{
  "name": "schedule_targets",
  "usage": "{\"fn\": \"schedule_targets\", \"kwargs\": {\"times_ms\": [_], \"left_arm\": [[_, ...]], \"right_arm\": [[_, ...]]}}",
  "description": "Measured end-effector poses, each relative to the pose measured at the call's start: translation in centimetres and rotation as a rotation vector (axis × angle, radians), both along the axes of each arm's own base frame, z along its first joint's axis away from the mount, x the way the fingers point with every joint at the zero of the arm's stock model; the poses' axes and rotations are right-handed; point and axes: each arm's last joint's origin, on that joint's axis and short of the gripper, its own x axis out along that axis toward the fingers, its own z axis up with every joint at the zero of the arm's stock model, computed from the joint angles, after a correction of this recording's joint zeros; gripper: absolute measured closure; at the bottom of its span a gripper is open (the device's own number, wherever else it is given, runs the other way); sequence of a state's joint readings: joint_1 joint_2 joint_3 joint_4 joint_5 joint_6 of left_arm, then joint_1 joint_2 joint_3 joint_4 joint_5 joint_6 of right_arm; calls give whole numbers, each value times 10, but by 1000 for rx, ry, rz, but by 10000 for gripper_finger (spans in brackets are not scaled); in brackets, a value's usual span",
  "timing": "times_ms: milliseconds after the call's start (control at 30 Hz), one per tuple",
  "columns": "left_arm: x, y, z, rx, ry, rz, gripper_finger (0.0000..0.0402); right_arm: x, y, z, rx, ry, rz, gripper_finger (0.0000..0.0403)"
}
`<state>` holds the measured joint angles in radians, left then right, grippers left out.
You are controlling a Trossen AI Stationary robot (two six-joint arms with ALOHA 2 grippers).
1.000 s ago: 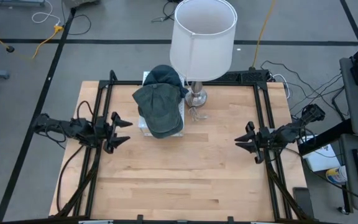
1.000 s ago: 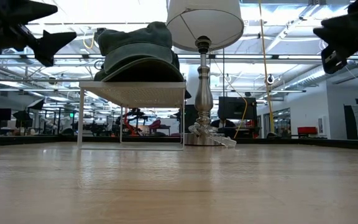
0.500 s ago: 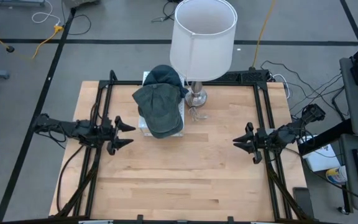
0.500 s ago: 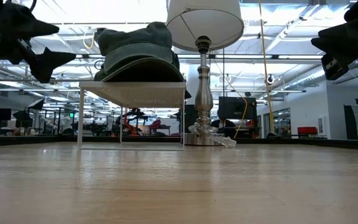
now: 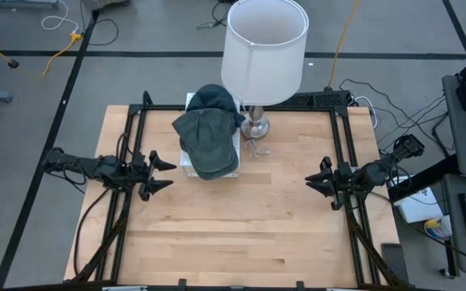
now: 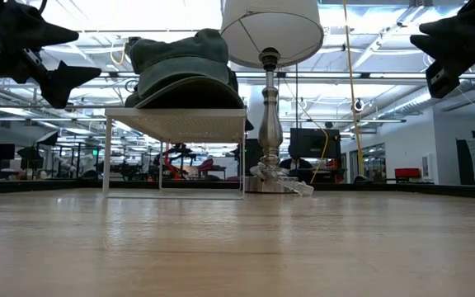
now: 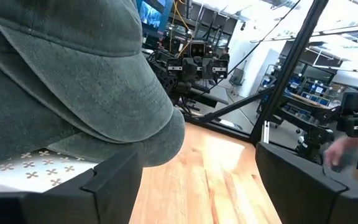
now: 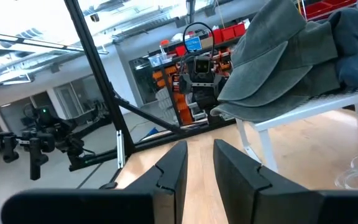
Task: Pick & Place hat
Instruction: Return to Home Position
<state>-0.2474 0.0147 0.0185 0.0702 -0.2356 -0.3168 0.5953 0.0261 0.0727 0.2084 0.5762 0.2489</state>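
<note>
- The stack of gray caps [image 5: 209, 137] sits on the white shelf [image 5: 186, 166], at about 11 o'clock from the middle of the table [image 5: 241, 234]. The lamp [image 5: 264, 48] stands just beside it at 12 o'clock.
- The caps are nested crown in crown, which likely keeps the pile steady on the small shelf top.
- The left gripper [image 5: 168, 173] hangs at 9 o'clock, near the shelf but not touching it. Its fingers are spread wide and hold nothing.
- The right gripper [image 5: 312, 183] hangs at 3 o'clock, well apart from the caps. Only a narrow gap shows between its fingers, and they too are empty.
- Both arms are raised and clear, which fits a placing job judged complete.
- The high view shows you the layout. Only the low view shows both grippers up above the tabletop.
- The left wrist view shows the layered brims overhanging the shelf's patterned edge.
</note>
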Motion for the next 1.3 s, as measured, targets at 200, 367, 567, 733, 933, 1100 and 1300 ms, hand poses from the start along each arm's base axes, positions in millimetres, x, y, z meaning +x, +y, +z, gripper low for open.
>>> {"fn": "schedule_targets", "kwargs": {"times_ms": [200,367,567,733,933,1100,1300], "left_arm": [[0,0,0,0,0,0,96],[0,0,0,-1,-1,0,87],[0,0,0,-1,-1,-1,76],[0,0,0,-1,-1,-1,82],[0,0,0,-2,-1,-1,95],[0,0,0,-2,-1,-1,91],[0,0,0,-2,-1,-1,79]], "right_arm": [[0,0,0,1,-2,0,332],[0,0,0,3,-4,0,332],[0,0,1,3,-5,0,332],[0,0,1,4,-6,0,332],[0,0,1,4,-7,1,332],[0,0,1,4,-7,1,332],[0,0,1,5,-7,1,332]]}}
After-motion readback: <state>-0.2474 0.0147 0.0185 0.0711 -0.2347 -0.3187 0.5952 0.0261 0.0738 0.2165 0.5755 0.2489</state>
